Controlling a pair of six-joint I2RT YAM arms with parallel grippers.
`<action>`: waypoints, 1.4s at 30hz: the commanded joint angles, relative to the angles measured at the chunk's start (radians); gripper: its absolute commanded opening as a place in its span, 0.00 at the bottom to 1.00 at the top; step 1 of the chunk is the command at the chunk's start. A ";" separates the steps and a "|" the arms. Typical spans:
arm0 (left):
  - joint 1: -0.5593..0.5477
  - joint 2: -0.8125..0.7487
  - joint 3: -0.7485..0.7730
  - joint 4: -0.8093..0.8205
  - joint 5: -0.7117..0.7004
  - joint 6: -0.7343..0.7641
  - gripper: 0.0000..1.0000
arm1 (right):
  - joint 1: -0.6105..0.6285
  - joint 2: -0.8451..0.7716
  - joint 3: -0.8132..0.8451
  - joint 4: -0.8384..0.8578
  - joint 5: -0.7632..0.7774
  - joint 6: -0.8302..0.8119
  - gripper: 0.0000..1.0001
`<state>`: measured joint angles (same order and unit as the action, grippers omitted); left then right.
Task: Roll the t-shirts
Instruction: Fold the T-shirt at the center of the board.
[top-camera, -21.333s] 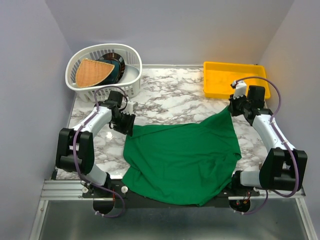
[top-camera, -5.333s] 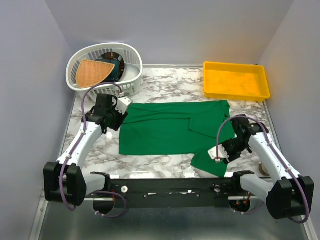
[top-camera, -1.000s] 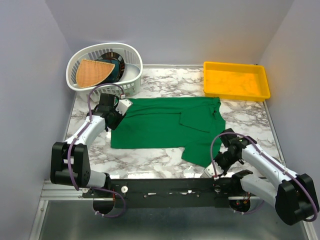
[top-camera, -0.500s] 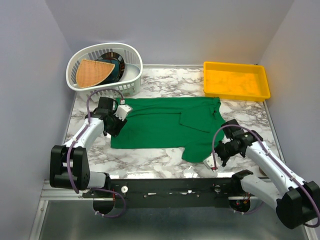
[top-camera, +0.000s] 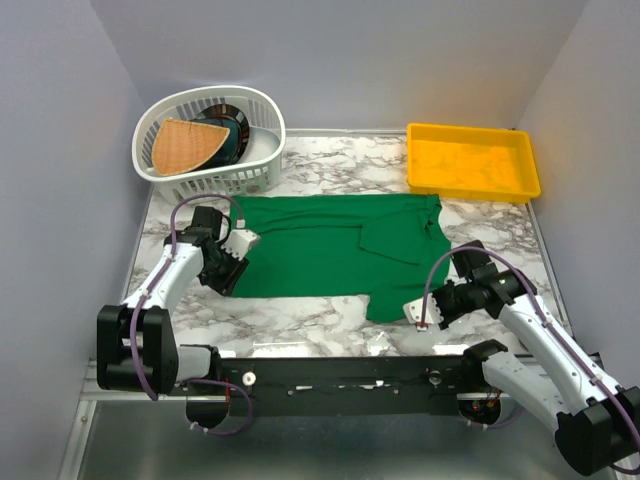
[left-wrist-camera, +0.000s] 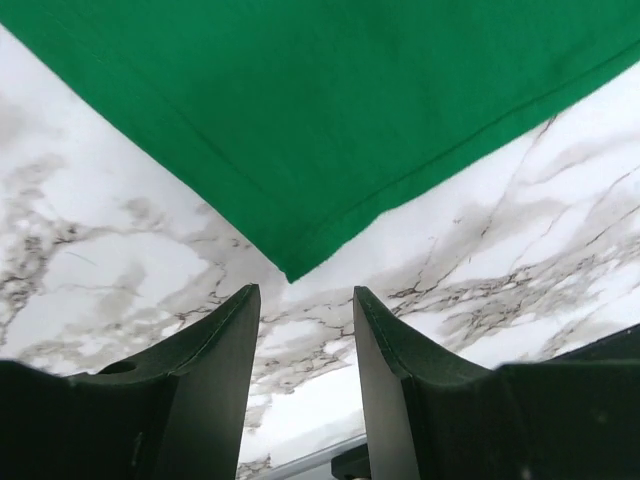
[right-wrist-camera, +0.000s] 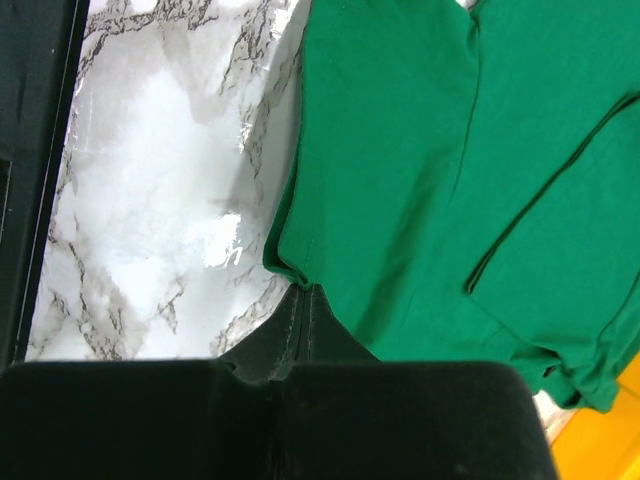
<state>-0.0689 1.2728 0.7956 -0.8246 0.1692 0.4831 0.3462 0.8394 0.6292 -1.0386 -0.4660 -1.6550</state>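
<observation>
Lying flat and folded on the marble table (top-camera: 340, 165) between both arms, the t-shirt (top-camera: 320, 250) appeared thin, light and limp. It was judged likely to slide and crease, so hems and corners offered the best hold. The left gripper (left-wrist-camera: 305, 298) stood part open and empty, the near-left corner just beyond its tips. The right gripper (right-wrist-camera: 300, 292) was closed, seemingly pinching the near-right hem. No brand, label or writing was found.

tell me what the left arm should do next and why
Probably ease the left gripper forward and close on the near-left corner of the t-shirt. Its jaws stand open with that corner just ahead of the gap, untouched, while the right gripper is shut at the near-right hem, seemingly pinching it.
</observation>
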 joint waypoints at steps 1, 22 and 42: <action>0.009 0.051 -0.022 -0.061 -0.011 0.028 0.50 | 0.007 0.010 -0.008 0.025 0.007 0.070 0.01; 0.009 0.107 -0.056 0.046 0.023 0.015 0.00 | 0.008 -0.026 -0.023 0.066 0.049 0.174 0.00; 0.011 -0.257 -0.009 -0.254 0.003 0.262 0.00 | 0.008 -0.247 0.250 -0.048 0.191 0.837 0.01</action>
<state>-0.0647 1.0691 0.7139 -0.9749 0.1459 0.6930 0.3481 0.5869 0.8341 -1.0569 -0.3176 -0.9516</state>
